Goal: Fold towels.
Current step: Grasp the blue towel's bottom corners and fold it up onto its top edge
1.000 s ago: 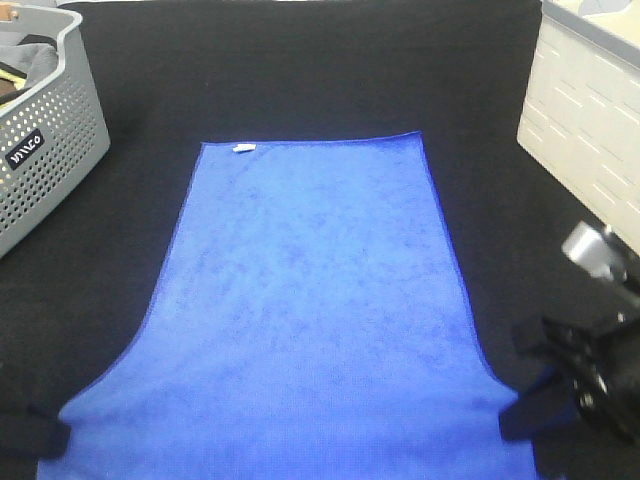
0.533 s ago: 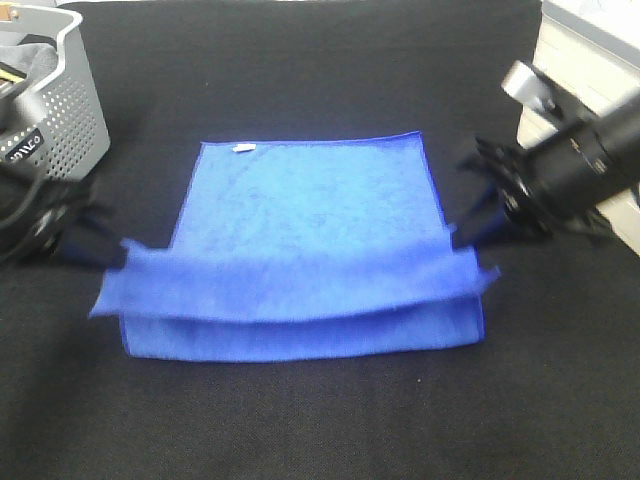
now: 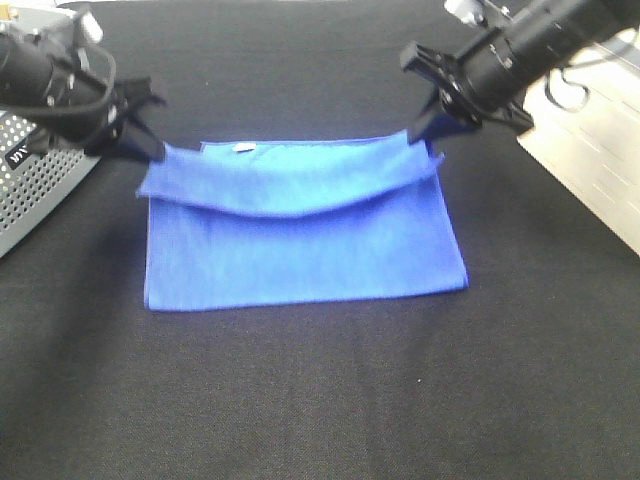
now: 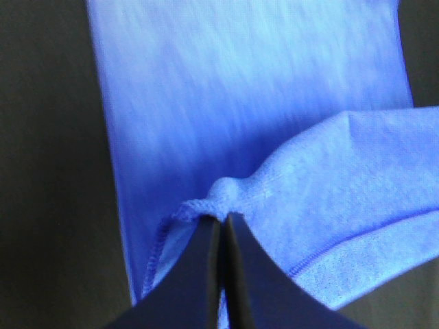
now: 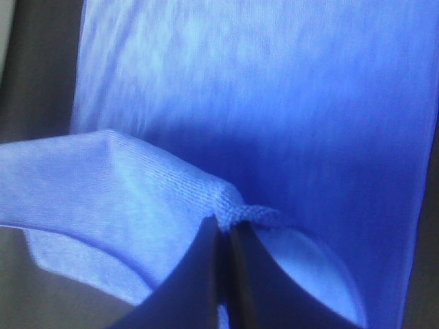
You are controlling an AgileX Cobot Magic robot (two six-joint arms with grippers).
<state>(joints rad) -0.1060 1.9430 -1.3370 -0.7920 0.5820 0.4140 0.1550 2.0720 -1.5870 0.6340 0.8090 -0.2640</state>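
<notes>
A blue towel (image 3: 300, 240) lies on the black table, its near half doubled over toward the far edge. My left gripper (image 3: 152, 152) is shut on the towel's left corner (image 4: 206, 205) and holds it just above the far left corner. My right gripper (image 3: 425, 140) is shut on the right corner (image 5: 233, 209) above the far right corner. The carried edge sags between them. A small white label (image 3: 243, 148) shows at the far edge.
A grey perforated basket (image 3: 35, 190) stands at the far left, close behind my left arm. A white cabinet (image 3: 600, 150) stands at the right edge beside my right arm. Black cloth (image 3: 320, 400) covers the table in front of the towel.
Both grippers have carried the towel's near corners from the front edge up and away to the far edge. The towel has gone from flat to folded in half.
</notes>
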